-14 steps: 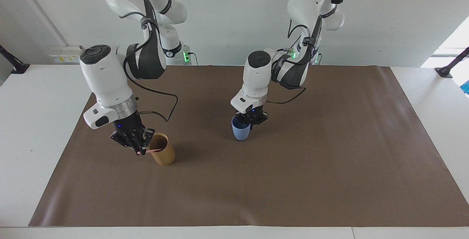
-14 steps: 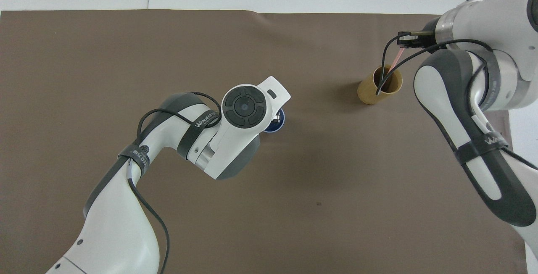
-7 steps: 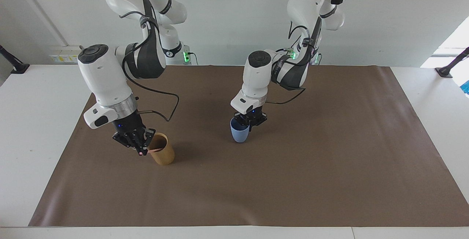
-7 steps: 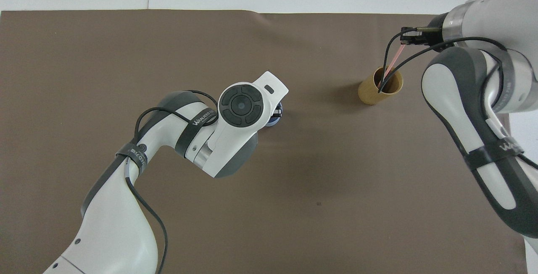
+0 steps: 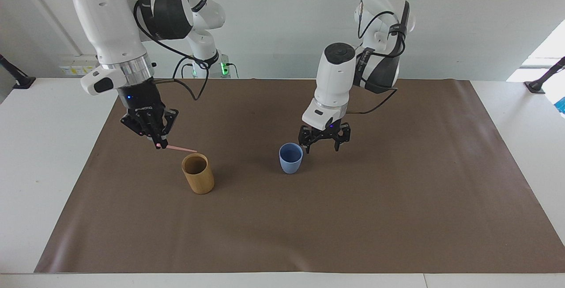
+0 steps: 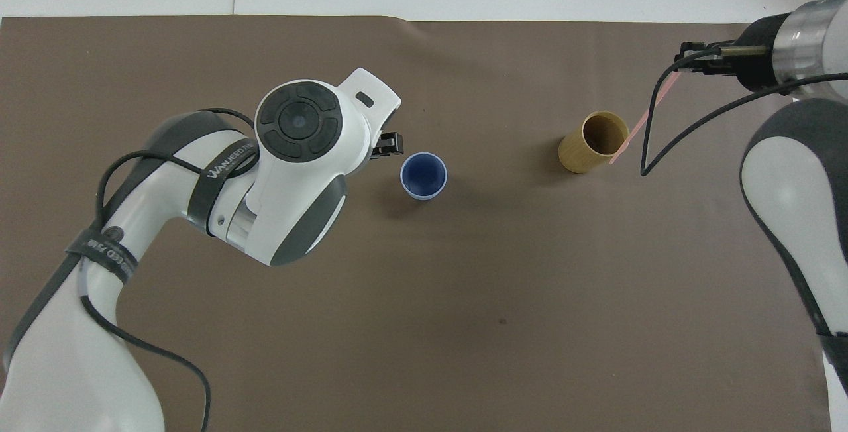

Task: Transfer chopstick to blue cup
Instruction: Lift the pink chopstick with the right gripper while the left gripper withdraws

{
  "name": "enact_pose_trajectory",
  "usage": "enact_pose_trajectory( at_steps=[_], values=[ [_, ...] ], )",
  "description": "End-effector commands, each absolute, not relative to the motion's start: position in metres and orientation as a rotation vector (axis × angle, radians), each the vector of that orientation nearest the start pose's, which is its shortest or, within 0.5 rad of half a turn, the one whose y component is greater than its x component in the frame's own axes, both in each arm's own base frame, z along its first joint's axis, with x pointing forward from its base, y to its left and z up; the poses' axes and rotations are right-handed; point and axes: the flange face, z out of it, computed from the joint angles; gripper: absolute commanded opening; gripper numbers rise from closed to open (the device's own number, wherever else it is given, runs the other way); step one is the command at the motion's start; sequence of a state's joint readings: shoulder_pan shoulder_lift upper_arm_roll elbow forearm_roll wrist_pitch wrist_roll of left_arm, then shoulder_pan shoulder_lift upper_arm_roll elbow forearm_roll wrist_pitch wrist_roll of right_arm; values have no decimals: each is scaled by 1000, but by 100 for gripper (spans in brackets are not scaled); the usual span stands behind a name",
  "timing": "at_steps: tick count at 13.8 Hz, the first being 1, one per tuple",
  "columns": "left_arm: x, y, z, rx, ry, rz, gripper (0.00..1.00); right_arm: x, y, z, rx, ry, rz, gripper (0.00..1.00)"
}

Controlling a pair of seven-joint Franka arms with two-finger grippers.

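Observation:
My right gripper (image 5: 157,145) is shut on one end of a pale-pink chopstick (image 5: 178,148) and holds it in the air, close to level, just above the tan wooden cup (image 5: 198,177). In the overhead view the chopstick (image 6: 637,126) slants from the right gripper (image 6: 682,64) down past the tan cup's rim (image 6: 589,144). The blue cup (image 5: 291,159) stands upright and empty on the mat; it also shows in the overhead view (image 6: 424,175). My left gripper (image 5: 321,146) is open and empty, raised beside the blue cup toward the left arm's end, apart from it.
A brown mat (image 5: 397,199) covers most of the white table (image 5: 39,146). The tan cup stands toward the right arm's end, about as near to the robots as the blue cup. The right arm's black cable (image 6: 652,127) hangs by the chopstick.
My right gripper has lifted the chopstick up out of the tan cup. My left gripper has let go of the blue cup, opened, risen and moved aside toward the left arm's end.

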State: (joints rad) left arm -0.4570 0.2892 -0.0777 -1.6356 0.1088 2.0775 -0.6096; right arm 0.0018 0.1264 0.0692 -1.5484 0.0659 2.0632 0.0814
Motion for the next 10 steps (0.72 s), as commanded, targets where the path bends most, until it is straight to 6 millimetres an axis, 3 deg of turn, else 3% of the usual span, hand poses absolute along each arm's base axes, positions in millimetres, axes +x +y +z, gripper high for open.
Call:
enact_pose_trajectory(
  at_steps=[1, 3, 5, 10],
  values=[
    [574, -275, 510, -3147, -11, -232, 100, 618, 51, 618, -2966, 39, -585, 0],
    [574, -228, 533, -3142, 45, -170, 100, 616, 82, 620, -2944, 27, -591, 0],
    [573, -187, 548, -3122, 101, -119, 100, 609, 132, 620, -2904, 72, -601, 0],
    [565, -96, 572, -3090, 245, 12, 100, 603, 232, 597, -2811, -13, -679, 0]
  ],
)
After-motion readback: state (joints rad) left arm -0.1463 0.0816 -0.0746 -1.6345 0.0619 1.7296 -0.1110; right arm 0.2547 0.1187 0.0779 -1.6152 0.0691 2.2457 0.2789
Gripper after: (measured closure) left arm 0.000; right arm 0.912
